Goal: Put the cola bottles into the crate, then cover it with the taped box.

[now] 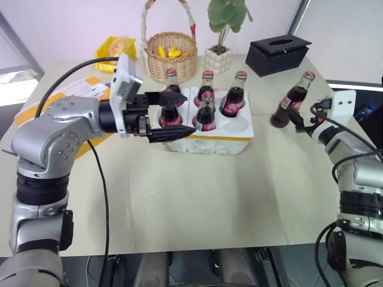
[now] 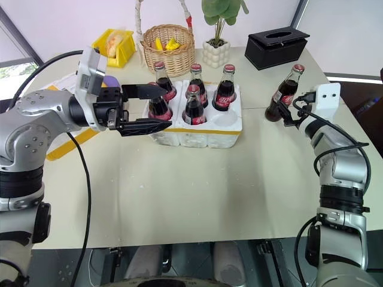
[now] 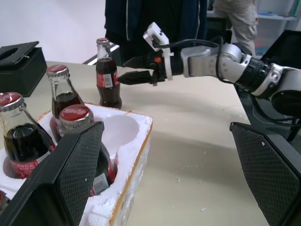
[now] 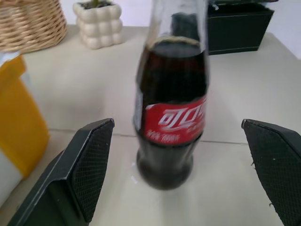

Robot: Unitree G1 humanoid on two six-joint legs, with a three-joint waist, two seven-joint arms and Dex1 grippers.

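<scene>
Cola bottles (image 2: pixel 193 101) fill five wells of the crate (image 2: pixel 197 133) while the sixth bottle (image 2: pixel 282 94) stands on the table (image 2: pixel 197 191) beside it, framed by the right gripper (image 4: pixel 178 169), fingers spread ready to grasp; the left gripper (image 2: pixel 146 109) hovers released by the crate

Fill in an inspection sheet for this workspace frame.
Surface: beige table, white crumbs.
Job's things: five cola bottles in crate, front right well empty; sixth bottle upright on table; taped box at left.
Clutter: wicker basket, potted plant, black tissue box, yellow bin.
Grippers: left gripper open by crate; right gripper open at sixth bottle.
Cables: black cable along left arm.
Surroundings: person behind table.
</scene>
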